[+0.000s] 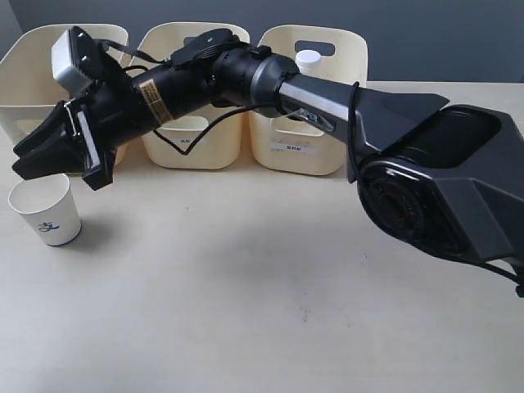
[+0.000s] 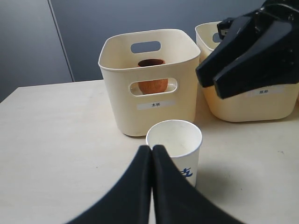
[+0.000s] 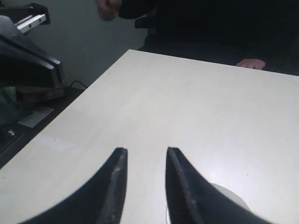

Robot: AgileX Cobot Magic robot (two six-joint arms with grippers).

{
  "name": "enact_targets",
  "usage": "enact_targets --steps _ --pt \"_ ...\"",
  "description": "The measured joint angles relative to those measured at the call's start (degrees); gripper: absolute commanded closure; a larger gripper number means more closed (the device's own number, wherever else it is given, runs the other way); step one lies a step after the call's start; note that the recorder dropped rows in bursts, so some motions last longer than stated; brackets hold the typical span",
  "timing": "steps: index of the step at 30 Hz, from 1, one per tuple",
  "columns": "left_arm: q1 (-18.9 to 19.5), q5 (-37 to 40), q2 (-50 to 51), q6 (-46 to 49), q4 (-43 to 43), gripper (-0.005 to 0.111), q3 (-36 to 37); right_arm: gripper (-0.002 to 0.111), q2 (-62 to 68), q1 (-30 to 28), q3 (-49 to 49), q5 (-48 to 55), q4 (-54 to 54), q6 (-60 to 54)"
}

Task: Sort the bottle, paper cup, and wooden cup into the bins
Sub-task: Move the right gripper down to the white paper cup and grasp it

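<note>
A: Paper cup [image 1: 45, 211] upright on table [image 1: 246, 311], before left bin [image 2: 117, 98], just beneath right gripper [image 1: 20, 161]; its jaws apart, empty. Left gripper [image 2: 152, 150]: jaws together.
B: Probably light, thin-walled, easily crushed; pinch the rim wall gently. Bin label [image 2: 156, 105] reads 木杯; next label [image 2: 264, 92] too small; cup's blue mark [image 2: 187, 171] unreadable.

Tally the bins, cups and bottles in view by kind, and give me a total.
Bins: 3
Paper cup: 1, on the table
Wooden cup: 1, inside the left bin
Bottle: 1, only its white cap showing in the right bin
Total: 6
</note>
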Motion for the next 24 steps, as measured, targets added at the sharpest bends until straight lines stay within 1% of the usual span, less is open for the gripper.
enact_targets --steps 1,2,4,5,6,7,10,15,24 --pt "0.0 0.0 0.0 0.0 0.0 0.107 0.0 0.079 0.0 0.5 0.2 0.8 0.0 -0.5" --pt "0.0 0.0 0.0 0.0 0.0 0.107 0.0 0.076 0.0 0.7 0.2 1.4 0.0 -0.9" --pt "0.0 0.0 0.0 0.0 0.0 0.107 0.0 0.064 0.0 1.3 0.3 2.6 0.0 -2.2" --pt "0.0 0.0 0.0 0.0 0.0 0.107 0.0 0.054 0.0 1.7 0.3 3.1 0.0 -2.8" --pt "0.0 0.0 0.0 0.0 0.0 0.107 0.0 0.049 0.0 2.1 0.3 3.9 0.0 -3.3" --pt "0.0 0.0 0.0 0.0 0.0 0.107 0.0 0.048 0.0 2.4 0.3 4.7 0.0 -3.5" --pt "0.0 0.0 0.0 0.0 0.0 0.107 0.0 0.051 0.0 3.7 0.5 7.5 0.0 -4.1" --pt "0.0 0.0 0.0 0.0 0.0 0.107 0.0 0.051 0.0 4.7 1.8 9.9 0.0 -5.4" --pt "0.0 0.0 0.0 0.0 0.0 0.107 0.0 0.051 0.0 4.7 8.0 15.0 0.0 -8.7"
